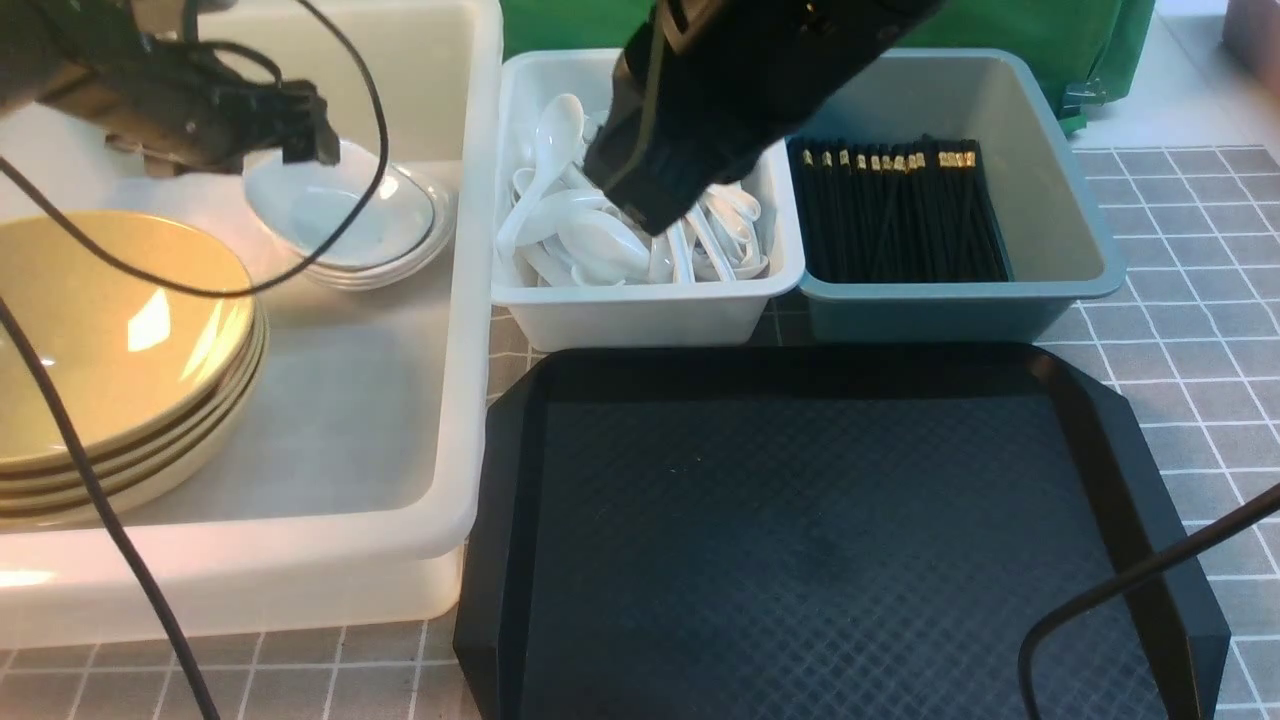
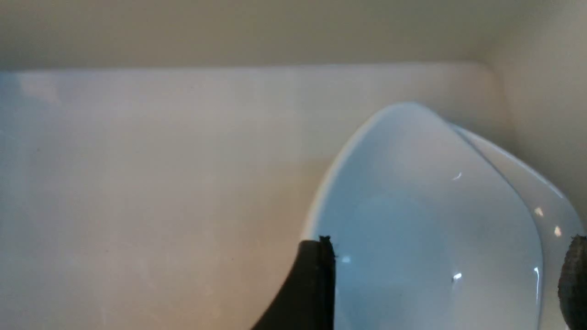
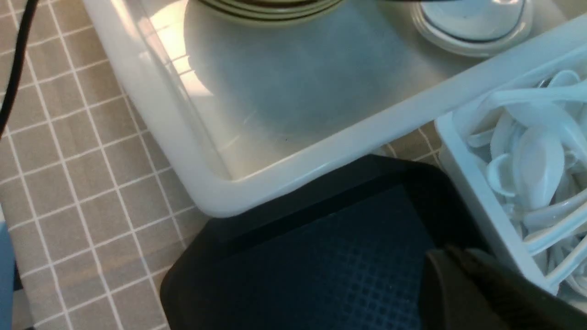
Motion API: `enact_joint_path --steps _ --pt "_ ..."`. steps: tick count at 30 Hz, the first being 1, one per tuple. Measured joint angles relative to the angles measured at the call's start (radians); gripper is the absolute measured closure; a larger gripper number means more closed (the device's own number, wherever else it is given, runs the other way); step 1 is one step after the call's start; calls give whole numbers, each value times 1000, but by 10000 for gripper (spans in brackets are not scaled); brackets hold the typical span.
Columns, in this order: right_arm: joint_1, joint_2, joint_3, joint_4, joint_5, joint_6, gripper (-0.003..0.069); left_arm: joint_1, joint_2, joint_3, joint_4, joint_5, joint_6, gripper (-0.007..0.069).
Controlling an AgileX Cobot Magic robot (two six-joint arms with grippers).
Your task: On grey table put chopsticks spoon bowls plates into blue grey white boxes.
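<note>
Several small white plates [image 1: 350, 215] are stacked in the large translucent white box [image 1: 470, 300], and the top plate [image 2: 426, 220] leans tilted on the stack. My left gripper [image 2: 447, 284] hovers right over that plate, open, its fingers [image 2: 316, 284] wide apart either side of it. Olive-yellow bowls [image 1: 110, 340] are stacked in the same box. Spoons [image 1: 590, 235] fill the small white box [image 1: 640, 310]. My right gripper [image 1: 650, 215] hangs over them, shut and holding nothing. Black chopsticks [image 1: 900, 215] lie in the blue-grey box [image 1: 1060, 210].
A black octagonal tray [image 1: 800, 520] lies on the grey table [image 1: 1200, 320] in front of the two small boxes. Black cables hang across the left side and the lower right corner. Green fabric shows behind the boxes.
</note>
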Motion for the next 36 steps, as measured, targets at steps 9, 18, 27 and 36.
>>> enact_joint_path --steps 9,18,27,36 --pt "0 0 0 -1 51 0 613 -1 -1 -19 99 32 -38 284" --pt "0 -89 1 -142 64 35 613 -68 -293 5 222 205 -19 628" --pt "1 -413 308 -185 -37 66 613 -134 -826 391 225 206 -87 634" --pt "1 -730 779 -188 -396 111 612 -134 -1235 839 224 95 -113 634"
